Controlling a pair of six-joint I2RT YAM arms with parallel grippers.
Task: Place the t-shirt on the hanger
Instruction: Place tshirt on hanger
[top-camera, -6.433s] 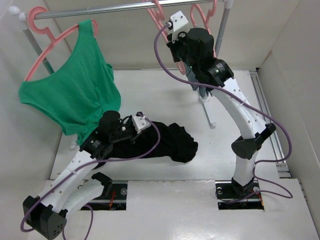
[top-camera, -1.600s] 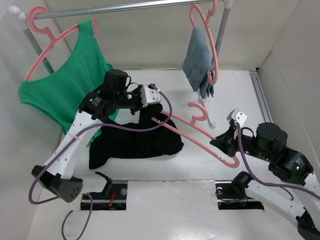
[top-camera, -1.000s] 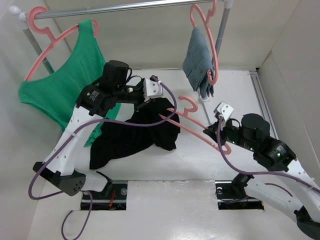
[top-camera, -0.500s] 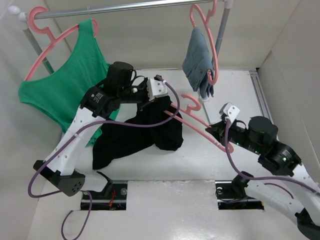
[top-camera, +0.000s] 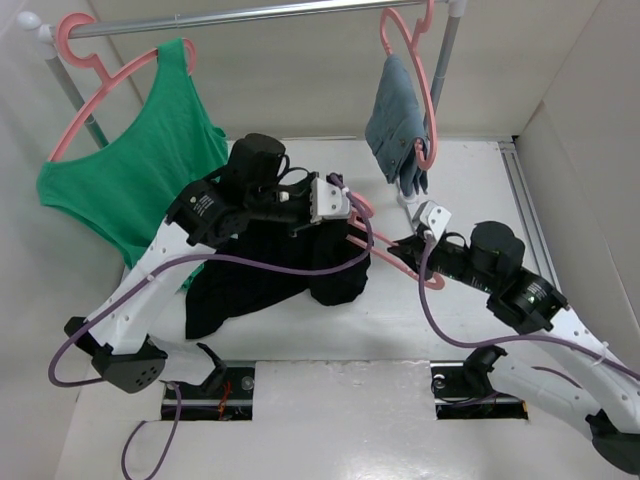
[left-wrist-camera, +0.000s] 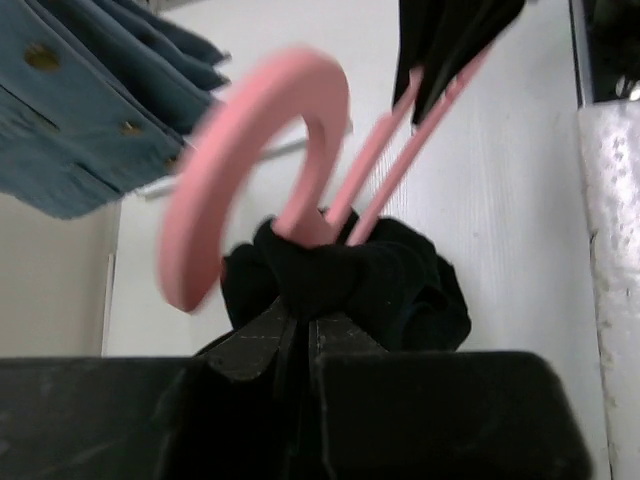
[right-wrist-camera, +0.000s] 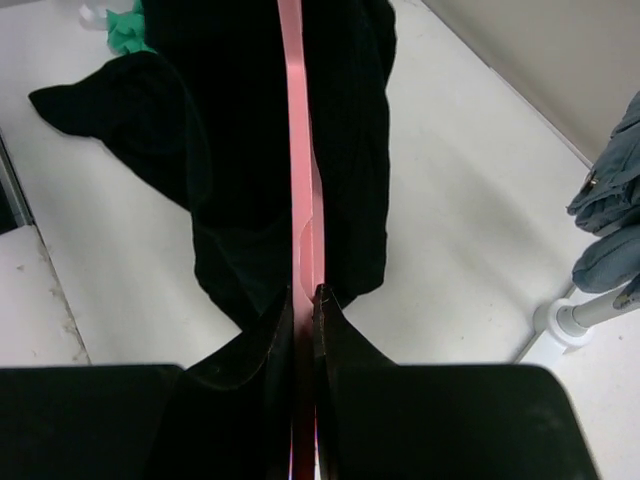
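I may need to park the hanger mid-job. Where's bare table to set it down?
Bare table at the back, between the green tank top and the denim cloth. Another patch at right, between the rack foot and the side rail. A narrow strip lies before the t-shirt. The middle is crowded: left gripper, right gripper, hanger and t-shirt meet there.

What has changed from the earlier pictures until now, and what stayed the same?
The right gripper took the hanger from the rail and brought it down into the t-shirt. The left gripper, shut on the t-shirt, lifted it partly and moved right toward the hanger. The green tank top and denim cloth stayed hanging.
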